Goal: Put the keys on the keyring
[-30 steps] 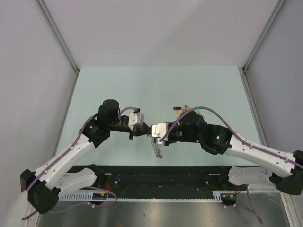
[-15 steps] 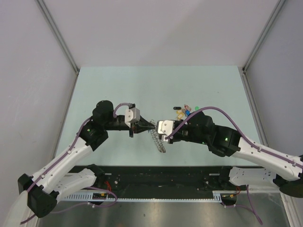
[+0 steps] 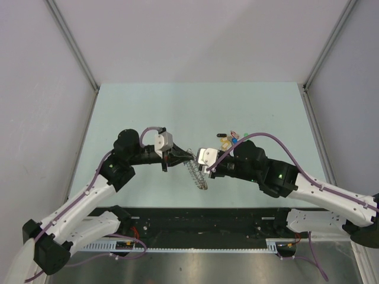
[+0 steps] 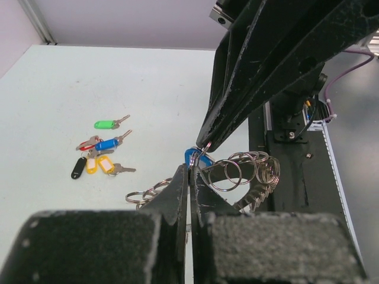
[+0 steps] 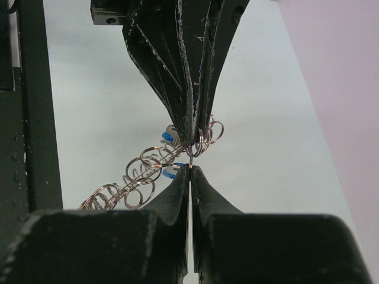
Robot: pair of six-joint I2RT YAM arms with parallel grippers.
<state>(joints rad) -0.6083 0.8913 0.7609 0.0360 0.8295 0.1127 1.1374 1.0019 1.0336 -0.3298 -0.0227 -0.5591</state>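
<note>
Left gripper (image 4: 189,172): jaws pressed together, pinching a wire loop of the keyring (image 3: 196,172).
Right gripper (image 5: 190,169): jaws closed on a keyring loop, tip to tip with the left.
Blue key head (image 4: 192,157): at the keyring's pinched end.
Keys (image 3: 230,140): loose cluster, beyond the keyring on its right.

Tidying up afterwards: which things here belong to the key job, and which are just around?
Job: keyring, pinched between left pincer and right pincer; blue key at the pinch; loose keys.
Just there: table, purple cable, black rail.
</note>
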